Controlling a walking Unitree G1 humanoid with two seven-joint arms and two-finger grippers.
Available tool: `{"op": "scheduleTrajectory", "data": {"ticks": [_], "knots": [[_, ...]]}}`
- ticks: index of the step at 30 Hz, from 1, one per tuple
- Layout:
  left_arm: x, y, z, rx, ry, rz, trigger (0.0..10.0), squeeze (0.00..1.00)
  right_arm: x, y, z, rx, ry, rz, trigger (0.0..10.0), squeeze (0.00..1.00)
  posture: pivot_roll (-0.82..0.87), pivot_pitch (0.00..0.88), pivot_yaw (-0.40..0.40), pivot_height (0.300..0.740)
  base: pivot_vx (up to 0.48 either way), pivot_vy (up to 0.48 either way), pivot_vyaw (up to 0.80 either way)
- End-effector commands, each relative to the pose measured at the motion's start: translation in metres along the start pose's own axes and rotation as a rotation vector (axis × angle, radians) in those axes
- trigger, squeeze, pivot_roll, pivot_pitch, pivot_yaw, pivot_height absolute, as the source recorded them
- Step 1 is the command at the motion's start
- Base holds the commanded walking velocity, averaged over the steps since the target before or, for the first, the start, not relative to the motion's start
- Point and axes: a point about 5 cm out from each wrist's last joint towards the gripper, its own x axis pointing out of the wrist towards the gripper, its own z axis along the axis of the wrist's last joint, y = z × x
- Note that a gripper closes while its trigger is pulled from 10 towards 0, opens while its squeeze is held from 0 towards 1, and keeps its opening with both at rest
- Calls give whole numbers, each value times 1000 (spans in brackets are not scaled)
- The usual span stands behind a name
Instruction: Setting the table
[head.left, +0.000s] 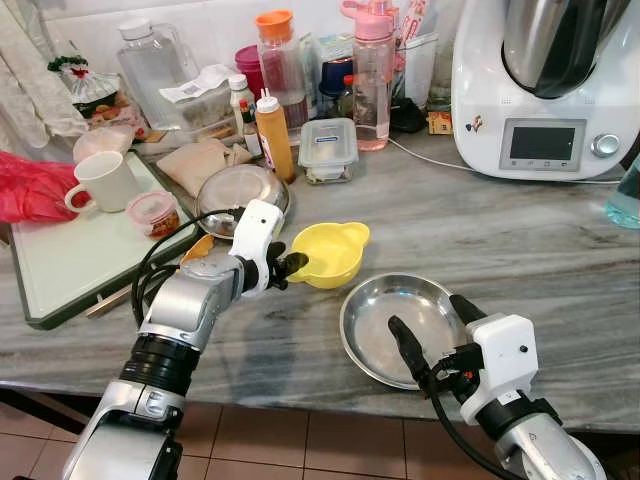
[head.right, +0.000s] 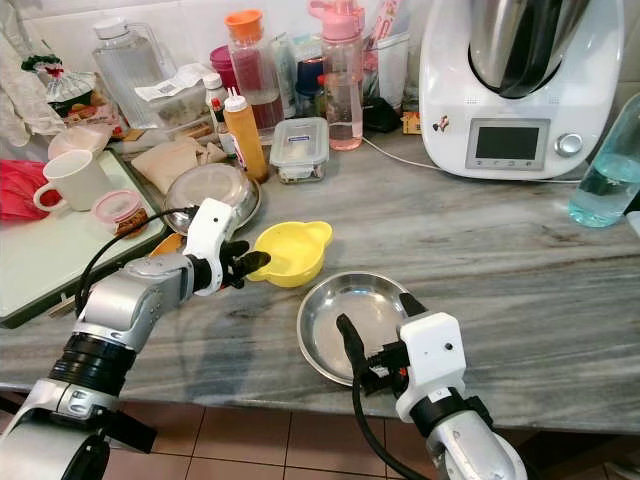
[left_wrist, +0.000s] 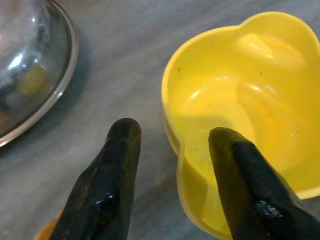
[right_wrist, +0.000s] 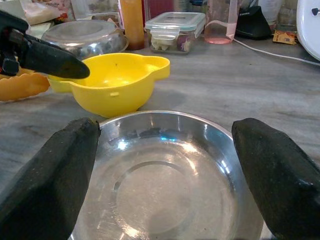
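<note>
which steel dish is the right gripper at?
The empty steel plate near the counter's front edge, straddled by the open right gripper. The other, a domed steel dish, sits behind the left gripper.

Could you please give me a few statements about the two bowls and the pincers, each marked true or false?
1. The left pincer has one finger inside the yellow bowl and one outside its rim. True.
2. The right pincer is shut on a spoon. False: it is open, fingers spread on either side of the steel bowl.
3. The steel bowl holds food. False: it is empty.
4. A white mug stands on the tray. True.
</note>
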Motion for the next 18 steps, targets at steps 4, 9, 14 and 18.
{"op": "scheduleTrajectory", "data": {"ticks": [4, 9, 14, 18], "knots": [[-6, 8, 10, 17, -9, 7, 10000, 1000, 2, 3, -3, 6, 18, 11, 10000, 0, -174, 45, 118, 740, 0, 0, 0], [-9, 7, 14, 33, -7, -17, 10000, 1000, 3, 3, -4, 5, 22, 14, 10000, 0, -172, 43, 114, 740, 0, 0, 0], [-15, 12, 19, 55, -43, 20, 10000, 1000, 7, -1, -2, -10, 0, -9, 10000, 0, -171, 40, 110, 740, 0, 0, 0], [-21, 11, 23, 41, -114, 37, 10000, 1000, 9, -5, 0, -15, -13, -22, 10000, 0, -162, 35, 101, 740, 0, 0, 0]]}}
